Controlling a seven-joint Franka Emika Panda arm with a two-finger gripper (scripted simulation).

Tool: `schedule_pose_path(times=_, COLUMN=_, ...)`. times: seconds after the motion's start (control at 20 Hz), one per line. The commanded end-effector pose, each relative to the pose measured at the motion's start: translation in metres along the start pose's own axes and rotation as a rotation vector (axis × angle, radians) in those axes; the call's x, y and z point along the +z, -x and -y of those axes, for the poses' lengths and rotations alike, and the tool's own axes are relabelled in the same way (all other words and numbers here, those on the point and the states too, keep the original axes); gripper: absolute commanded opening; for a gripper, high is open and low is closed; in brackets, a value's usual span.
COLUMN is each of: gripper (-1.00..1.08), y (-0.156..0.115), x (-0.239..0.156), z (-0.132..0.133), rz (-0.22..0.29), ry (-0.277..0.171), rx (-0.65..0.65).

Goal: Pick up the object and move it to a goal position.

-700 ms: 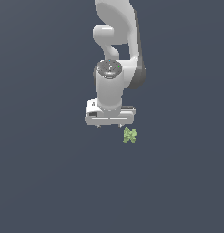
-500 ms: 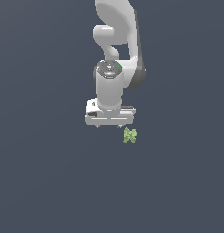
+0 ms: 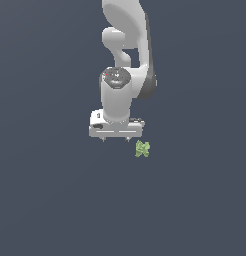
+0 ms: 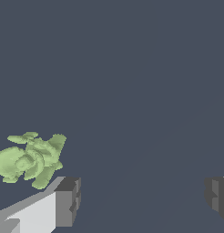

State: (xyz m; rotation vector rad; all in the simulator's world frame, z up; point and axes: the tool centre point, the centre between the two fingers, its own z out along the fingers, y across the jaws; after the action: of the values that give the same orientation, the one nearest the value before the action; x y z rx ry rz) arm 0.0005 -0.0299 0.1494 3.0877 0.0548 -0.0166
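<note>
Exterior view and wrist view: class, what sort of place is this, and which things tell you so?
Most likely a bare simulated test scene, not a real room. A flat, featureless dark grey ground fills both views; only a smooth white robot arm and a small light-green lumpy object appear, all looking computer-rendered.

Exterior view distant, faces arm; wrist view close behind gripper (image 4: 141, 200); both share object (image 3: 142, 149).

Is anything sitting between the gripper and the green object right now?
Nothing: in the exterior view only bare dark surface separates the open gripper from the light-green lumpy object. The wrist view agrees, with the object outside one finger.
</note>
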Motion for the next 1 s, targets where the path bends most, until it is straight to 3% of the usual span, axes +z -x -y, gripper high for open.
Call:
schedule_pose_path(times=0.0, gripper=1.0, y=0.0, x=0.001, z=0.003, rz=0.0, ry=-0.001, rx=0.001)
schedule_pose_path(times=0.35, gripper=1.0, y=0.0, x=0.012, z=0.032, rz=-0.004, ry=-0.012, rx=0.027)
schedule_pose_path(times=0.95, gripper=1.0, y=0.011, x=0.045, z=0.116, rz=-0.009, ry=-0.047, rx=0.107)
